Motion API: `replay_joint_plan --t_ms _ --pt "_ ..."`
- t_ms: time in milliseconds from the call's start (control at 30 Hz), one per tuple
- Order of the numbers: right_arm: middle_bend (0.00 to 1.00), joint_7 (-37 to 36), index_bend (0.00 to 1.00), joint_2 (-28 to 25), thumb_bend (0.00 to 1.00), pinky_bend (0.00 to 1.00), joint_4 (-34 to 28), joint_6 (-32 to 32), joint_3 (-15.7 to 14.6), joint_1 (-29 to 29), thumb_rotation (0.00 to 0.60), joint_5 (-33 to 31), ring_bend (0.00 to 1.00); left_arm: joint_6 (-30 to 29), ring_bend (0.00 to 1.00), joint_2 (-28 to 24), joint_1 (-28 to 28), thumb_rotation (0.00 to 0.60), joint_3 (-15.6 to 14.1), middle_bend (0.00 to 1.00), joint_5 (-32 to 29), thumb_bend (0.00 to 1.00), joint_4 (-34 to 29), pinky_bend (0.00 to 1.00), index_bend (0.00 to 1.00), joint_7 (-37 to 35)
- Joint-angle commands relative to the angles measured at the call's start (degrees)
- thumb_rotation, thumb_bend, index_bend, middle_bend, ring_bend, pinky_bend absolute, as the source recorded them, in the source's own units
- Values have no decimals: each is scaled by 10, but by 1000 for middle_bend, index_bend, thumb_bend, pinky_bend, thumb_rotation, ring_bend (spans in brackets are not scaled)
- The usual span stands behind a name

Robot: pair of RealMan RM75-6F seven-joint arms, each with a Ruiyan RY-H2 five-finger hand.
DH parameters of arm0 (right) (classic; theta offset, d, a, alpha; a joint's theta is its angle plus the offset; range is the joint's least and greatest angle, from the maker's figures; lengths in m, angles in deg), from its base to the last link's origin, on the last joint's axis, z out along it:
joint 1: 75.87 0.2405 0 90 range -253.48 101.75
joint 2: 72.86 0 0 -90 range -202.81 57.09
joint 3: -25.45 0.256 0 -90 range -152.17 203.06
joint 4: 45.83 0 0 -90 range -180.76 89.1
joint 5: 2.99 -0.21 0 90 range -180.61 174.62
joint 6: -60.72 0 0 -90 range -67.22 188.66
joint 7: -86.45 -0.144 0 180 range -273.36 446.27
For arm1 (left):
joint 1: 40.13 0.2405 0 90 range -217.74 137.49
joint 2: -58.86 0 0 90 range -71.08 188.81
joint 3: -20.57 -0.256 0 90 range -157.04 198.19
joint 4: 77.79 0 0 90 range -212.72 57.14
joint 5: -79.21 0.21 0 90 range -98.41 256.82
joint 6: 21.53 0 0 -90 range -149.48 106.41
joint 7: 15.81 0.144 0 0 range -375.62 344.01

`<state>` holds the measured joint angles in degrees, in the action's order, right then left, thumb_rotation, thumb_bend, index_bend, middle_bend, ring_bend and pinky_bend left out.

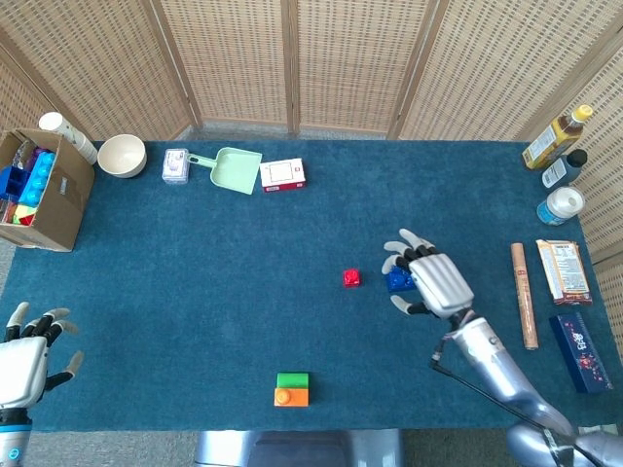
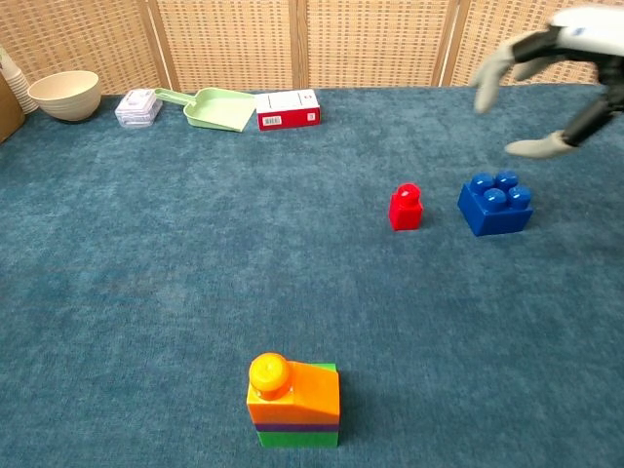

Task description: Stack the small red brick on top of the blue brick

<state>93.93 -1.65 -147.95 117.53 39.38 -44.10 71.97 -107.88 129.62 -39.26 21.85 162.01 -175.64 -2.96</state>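
the red brick [image 1: 351,278] is sitting upright on the blue table [image 1: 195,272], near the middle, with the blue brick [image 2: 495,204] lying just to its right; the two are near each other but not touching. the right hand [image 1: 433,280] is hovering over the blue brick with its fingers spread apart and nothing in its grasp; in the head view it is covering part of that brick, and in the chest view its fingers [image 2: 492,64] are showing above the brick, clear of it. the red brick is lying free, to the left of that hand.

the left hand [image 1: 24,358] is hovering at the near left edge of the table, fingers apart, holding nothing, well away from both bricks.

near the front edge an orange block [image 2: 294,388] is sitting on a green one [image 1: 292,380], with a purple layer showing between them in the chest view. along the far edge a bowl [image 1: 122,155], a small clear container [image 1: 175,165], a pale green scoop [image 1: 230,168] and a red-and-white box [image 1: 282,174] are lying in a row. a cardboard box [image 1: 44,190] of toys is standing at the far left. on the right side bottles [image 1: 558,156] are standing near the far corner, and a tube [image 1: 524,294] and packets [image 1: 563,269] are lying nearer.
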Motion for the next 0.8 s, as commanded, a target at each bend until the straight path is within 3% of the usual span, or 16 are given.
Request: replay_joint_plan --t_ms 33,433,800 --pt "206 50 393 30 258 167 12 -17 11 28 600 -35 49 4 318 2 -3 600 2 274 -5 375 5 66 433 -3" --pt "198 236 386 134 254 167 50 -14 13 111 600 -183 49 20 318 10 -9 600 3 274 -20 376 31 66 433 -22" --pt "165 326 324 179 245 167 78 7 -2 155 548 -260 46 26 318 13 -14 600 4 274 -20 376 48 66 434 -42"
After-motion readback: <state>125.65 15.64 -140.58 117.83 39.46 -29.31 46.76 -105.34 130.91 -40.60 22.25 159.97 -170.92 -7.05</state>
